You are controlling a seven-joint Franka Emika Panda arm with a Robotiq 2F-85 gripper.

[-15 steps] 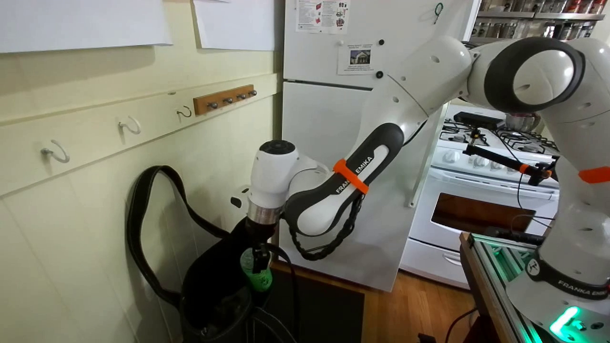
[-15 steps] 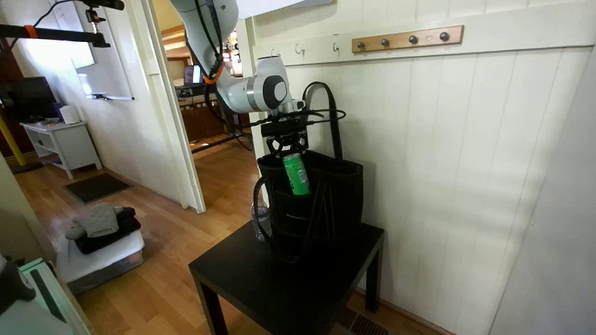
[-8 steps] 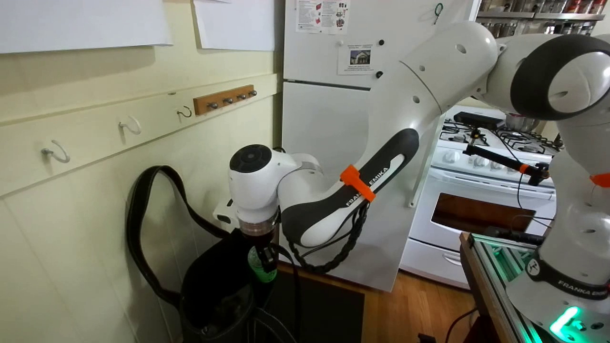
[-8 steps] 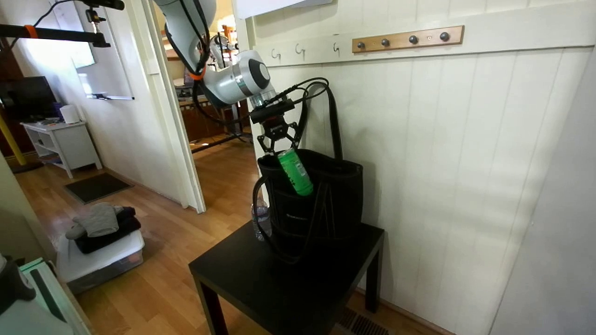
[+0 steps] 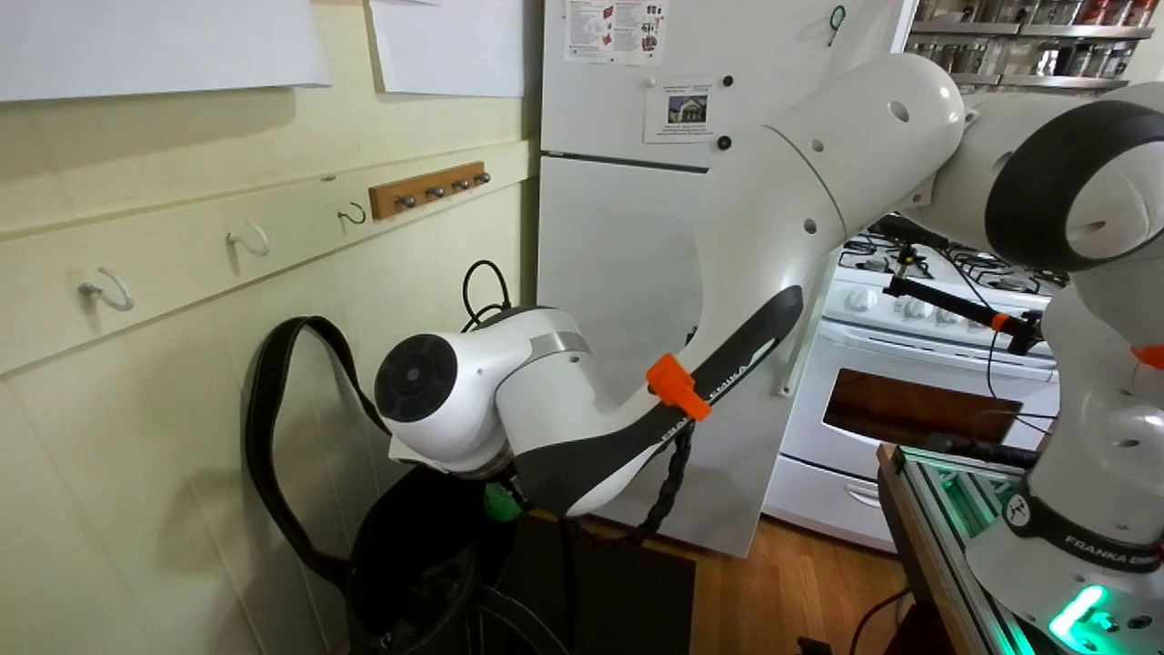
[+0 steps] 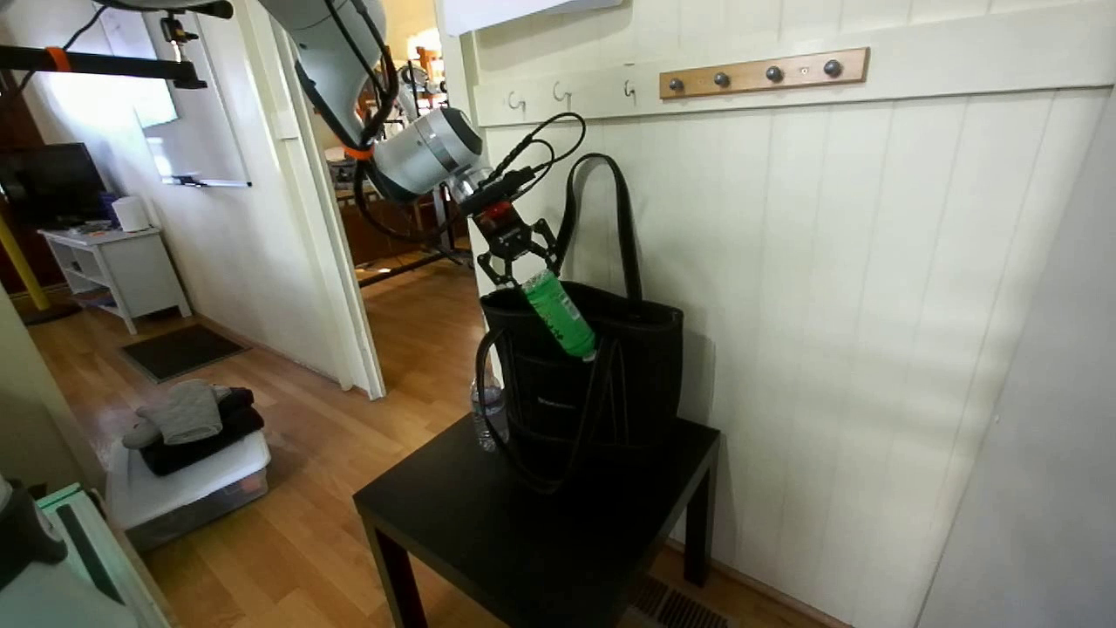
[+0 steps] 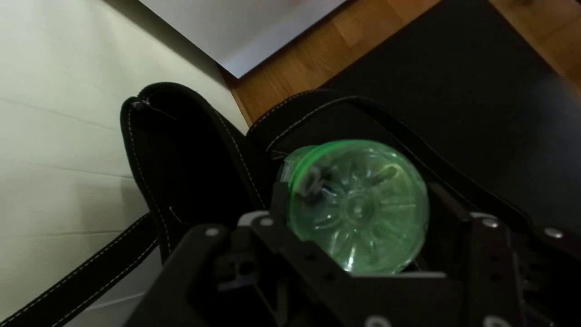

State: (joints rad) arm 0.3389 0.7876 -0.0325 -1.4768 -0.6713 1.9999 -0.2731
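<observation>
My gripper [image 6: 534, 272] is shut on a green bottle [image 6: 560, 316] near its base. The bottle hangs tilted, its base up at the fingers and its other end low to the right. In the wrist view the clear ribbed base [image 7: 358, 206] fills the space between the fingers. A black tote bag [image 6: 649, 375] stands open against the wall. The bottle overlaps the bag's front side, just below the rim; I cannot tell whether they touch. In an exterior view the arm hides the gripper, and only a bit of the green bottle [image 5: 501, 503] shows beside the bag [image 5: 364, 591].
The bag stands on a low black table [image 6: 523, 541]. A clear bottle [image 6: 488, 414] stands beside the bag. The bag's long strap [image 6: 626, 218] rises by the wall, and another handle [image 7: 408, 136] loops over the table side. A white fridge [image 5: 618, 273] stands behind the arm.
The wrist has tilted steadily, and the green bottle has tilted with it, its lower end swinging right in an exterior view. The bag has shifted very slightly.
</observation>
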